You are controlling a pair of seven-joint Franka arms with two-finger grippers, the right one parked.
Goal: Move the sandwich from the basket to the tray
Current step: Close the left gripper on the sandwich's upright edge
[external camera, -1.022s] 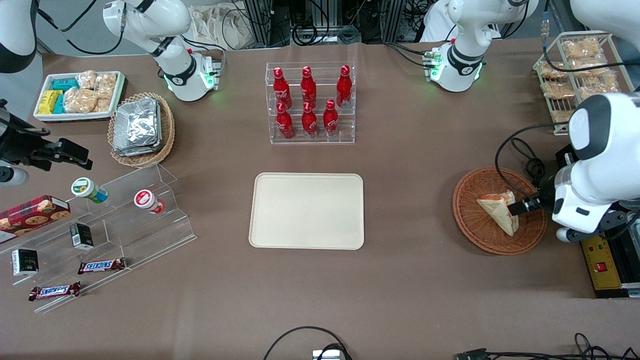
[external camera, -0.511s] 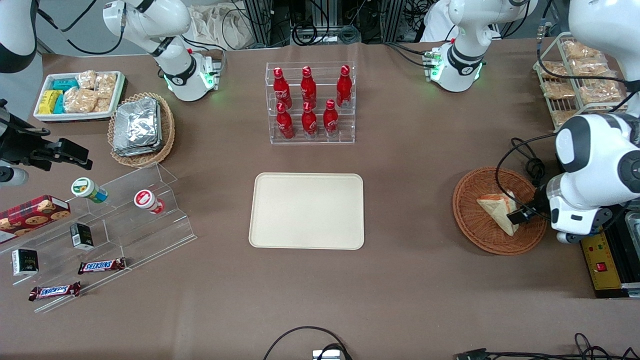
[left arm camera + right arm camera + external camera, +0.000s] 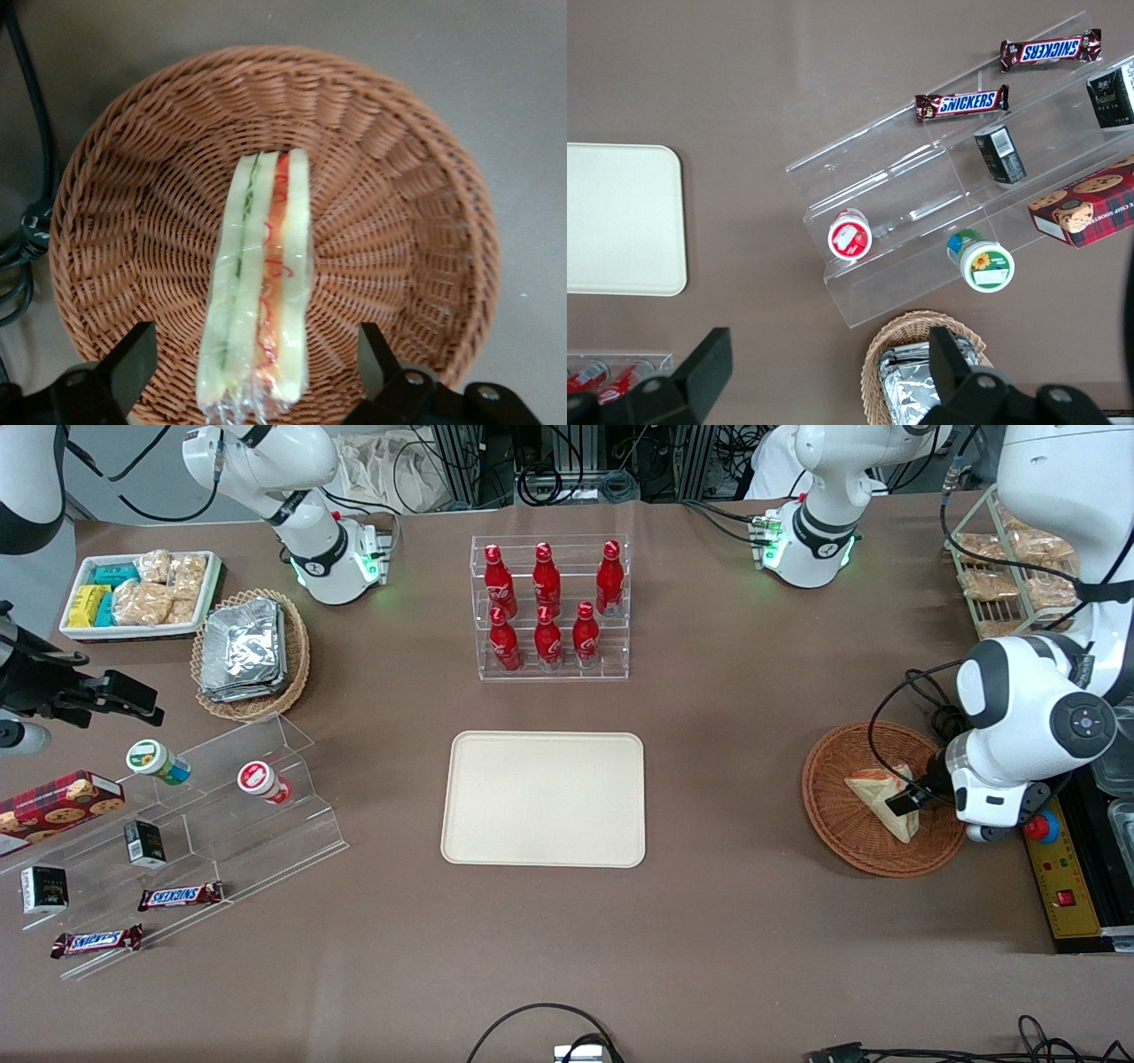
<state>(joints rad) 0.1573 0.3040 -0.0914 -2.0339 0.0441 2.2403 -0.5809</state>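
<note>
One sandwich (image 3: 259, 282) is lying in one of the two round wicker baskets (image 3: 416, 221), its long edge pointing straight away from the gripper (image 3: 257, 390). The gripper is hovering low over it, fingers (image 3: 133, 359) spread wide either side, apparently not yet touching. One empty tray (image 3: 543, 798) is waiting well apart, toward the parked arm's end.

We see a wide tabletop (image 3: 744, 921) under a plain brown cloth, evenly lit, with soft shadows under the things standing on it. Along its edge farthest from the front camera stand dark metal frames (image 3: 567, 460) hung with black cables. Another black cable (image 3: 540, 1027) loops over its nearest edge.
</note>
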